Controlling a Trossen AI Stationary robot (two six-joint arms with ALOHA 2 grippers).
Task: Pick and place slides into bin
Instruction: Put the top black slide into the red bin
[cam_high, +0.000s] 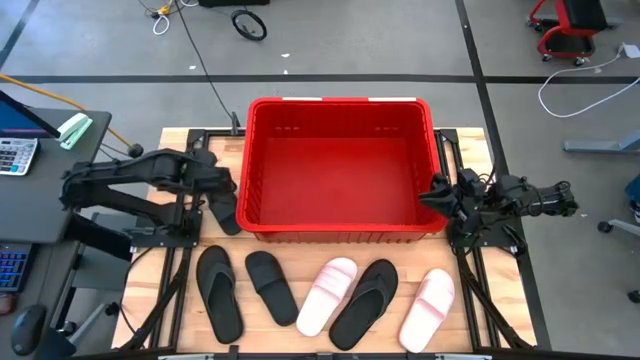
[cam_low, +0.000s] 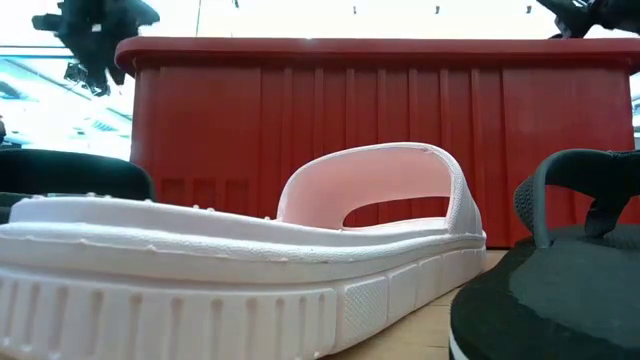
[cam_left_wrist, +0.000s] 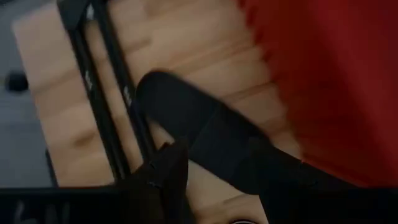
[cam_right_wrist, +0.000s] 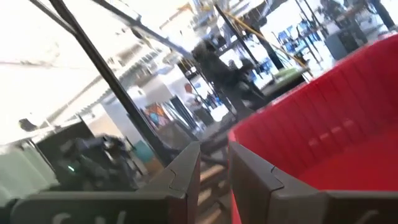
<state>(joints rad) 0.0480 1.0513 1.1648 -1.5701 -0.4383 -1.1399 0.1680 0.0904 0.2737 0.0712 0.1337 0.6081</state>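
The red bin (cam_high: 338, 232) stands in the middle of the table. Five slides lie in a row in front of it: a black flip-flop (cam_high: 218, 292), a black wide-strap slide (cam_high: 271, 286), a pink slide (cam_high: 328, 295), a second black flip-flop (cam_high: 362, 303) and a second pink slide (cam_high: 428, 309). My left gripper (cam_high: 214, 192) is beside the bin's left wall, open above the other black wide-strap slide (cam_left_wrist: 217, 140). My right gripper (cam_high: 438, 194) waits at the bin's right wall, its fingers (cam_right_wrist: 186, 171) a narrow gap apart and empty. My left gripper holds its two fingers apart over the black slide, near one end of it (cam_left_wrist: 249, 177). The slide lies flat on the table beside the bin's left wall, below the gripper.
The bin's tall walls and rim (cam_low: 370, 48) rise between the two arms. Black frame rails (cam_high: 180, 240) run along the table's left and right sides. A desk with a calculator (cam_high: 15, 155) stands off the table's left edge.
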